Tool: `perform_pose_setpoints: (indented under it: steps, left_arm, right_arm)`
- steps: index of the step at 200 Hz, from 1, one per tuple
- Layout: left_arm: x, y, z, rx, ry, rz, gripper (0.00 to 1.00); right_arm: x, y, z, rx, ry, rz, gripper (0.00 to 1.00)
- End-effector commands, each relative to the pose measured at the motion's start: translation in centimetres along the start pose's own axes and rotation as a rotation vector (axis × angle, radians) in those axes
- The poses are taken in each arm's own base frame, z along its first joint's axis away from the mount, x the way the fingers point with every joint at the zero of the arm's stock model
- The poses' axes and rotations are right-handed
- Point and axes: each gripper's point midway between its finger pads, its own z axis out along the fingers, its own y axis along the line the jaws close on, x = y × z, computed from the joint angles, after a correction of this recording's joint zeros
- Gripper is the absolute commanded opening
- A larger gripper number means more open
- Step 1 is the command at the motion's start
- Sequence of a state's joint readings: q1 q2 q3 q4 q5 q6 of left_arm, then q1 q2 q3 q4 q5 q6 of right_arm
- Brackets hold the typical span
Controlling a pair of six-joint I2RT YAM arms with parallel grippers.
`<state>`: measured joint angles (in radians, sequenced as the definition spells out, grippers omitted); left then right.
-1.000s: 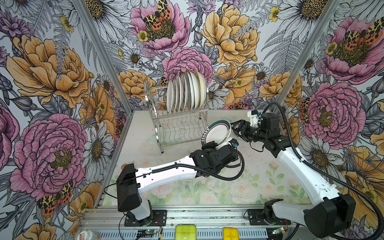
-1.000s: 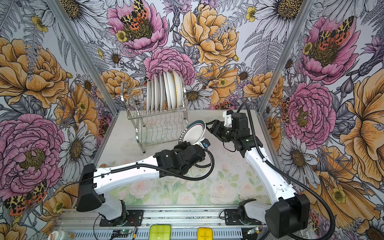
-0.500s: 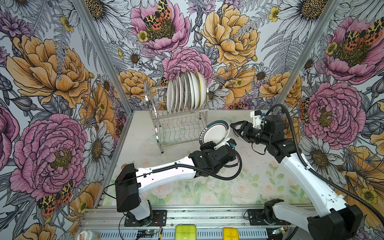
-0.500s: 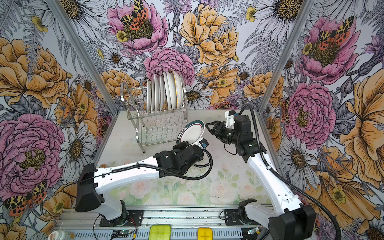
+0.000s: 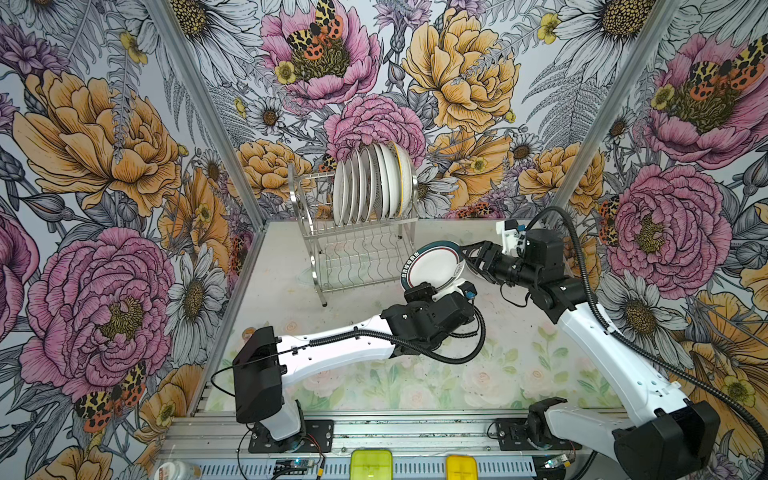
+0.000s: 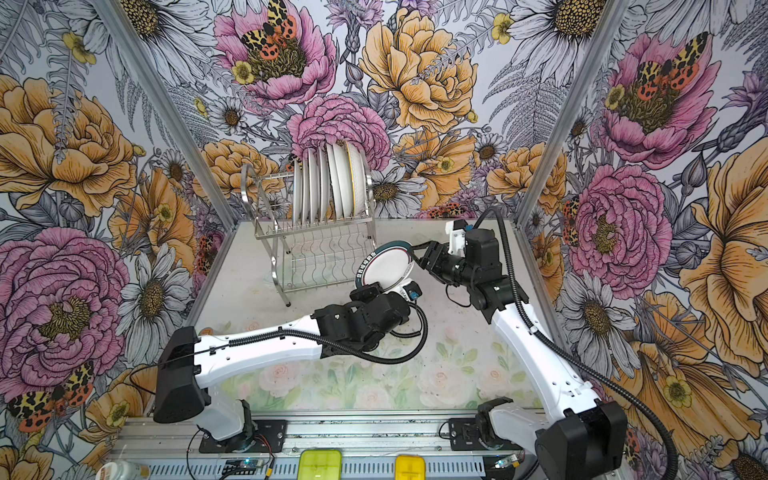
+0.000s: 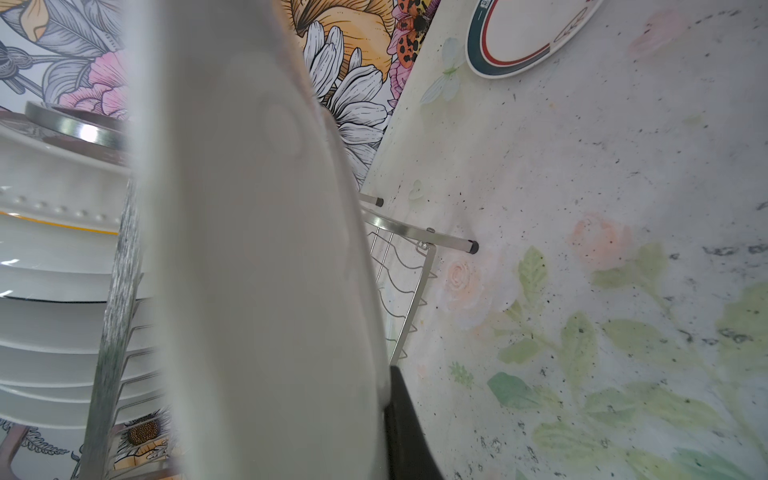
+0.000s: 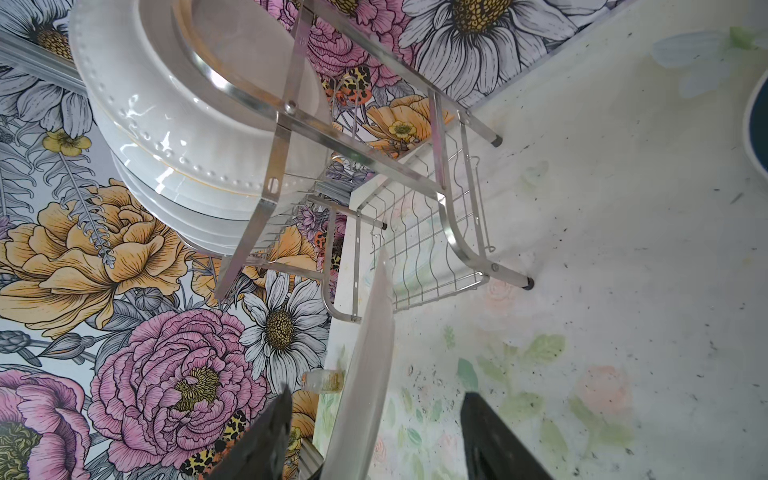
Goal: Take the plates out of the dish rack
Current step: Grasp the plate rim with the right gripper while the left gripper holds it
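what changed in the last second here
The right claw edged slightly toward the dark-rimmed plate and its jaws narrowed a little around the rim, still with gaps on both sides. Nothing was taken or let go. The left claw stays shut on the plate's lower edge, holding it upright in place; the dish rack and the plates in it are unchanged.

The table (image 5: 540,328) has a pale top, speckled with dark spots, and a faded print of roses and green leaves. The rack (image 5: 361,232) stands on it at the back, a little left of the middle, on thin legs with dark caps (image 7: 471,247). A plate (image 7: 519,45) with a dark rim and a red line lies flat on the top, apart from the rack and close to the back wall; only part of it shows. A small clear thing (image 5: 248,333) is at the left edge.
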<state>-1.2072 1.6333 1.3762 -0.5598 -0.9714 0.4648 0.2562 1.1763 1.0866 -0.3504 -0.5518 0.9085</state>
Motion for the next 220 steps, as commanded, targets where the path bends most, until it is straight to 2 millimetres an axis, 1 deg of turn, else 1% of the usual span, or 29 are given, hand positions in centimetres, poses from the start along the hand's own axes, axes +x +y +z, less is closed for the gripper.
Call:
perform_pose_setpoints:
  steps: [1, 24, 54, 77, 115, 130, 147, 184, 190, 220]
  left_arm:
    - [-1.8, 1.5, -0.3, -0.071, -0.026, -0.035, 0.00]
    - [-2.3, 1.5, -0.2, -0.092, -0.036, -0.028, 0.00]
    - [-3.1, 2.5, -0.3, -0.148, -0.058, -0.034, 0.00]
    - [-3.4, 3.0, -0.1, -0.164, -0.065, -0.034, 0.00]
    - [-3.3, 3.3, 0.9, -0.190, -0.044, -0.007, 0.00]
    - [-3.2, 3.4, 1.2, -0.191, -0.038, -0.007, 0.00]
    - [-3.1, 3.5, 1.3, -0.196, -0.034, -0.007, 0.00]
    - [-3.0, 3.9, 1.6, -0.221, -0.026, -0.020, 0.00]
    - [-3.0, 3.8, 1.7, -0.224, -0.024, -0.020, 0.00]
    - [-2.9, 3.6, 1.8, -0.220, -0.022, -0.023, 0.00]
  right_arm:
    - [-0.4, 2.4, 0.1, -0.078, 0.014, -0.037, 0.65]
    - [-0.2, 2.4, 0.9, -0.093, 0.050, -0.025, 0.62]
    - [0.5, 1.9, 1.7, -0.099, 0.093, -0.006, 0.55]
    - [1.1, 1.4, 1.9, -0.096, 0.115, 0.002, 0.53]
    - [1.7, 0.8, 1.8, -0.090, 0.126, 0.011, 0.43]
    - [1.8, 0.7, 1.7, -0.086, 0.122, 0.013, 0.37]
    - [1.7, 0.5, 1.7, -0.082, 0.119, 0.015, 0.27]
    - [1.4, 0.3, 1.5, -0.071, 0.097, 0.011, 0.02]
    - [1.3, 0.2, 1.4, -0.068, 0.092, 0.012, 0.00]
    - [1.0, -0.1, 1.3, -0.058, 0.079, 0.016, 0.00]
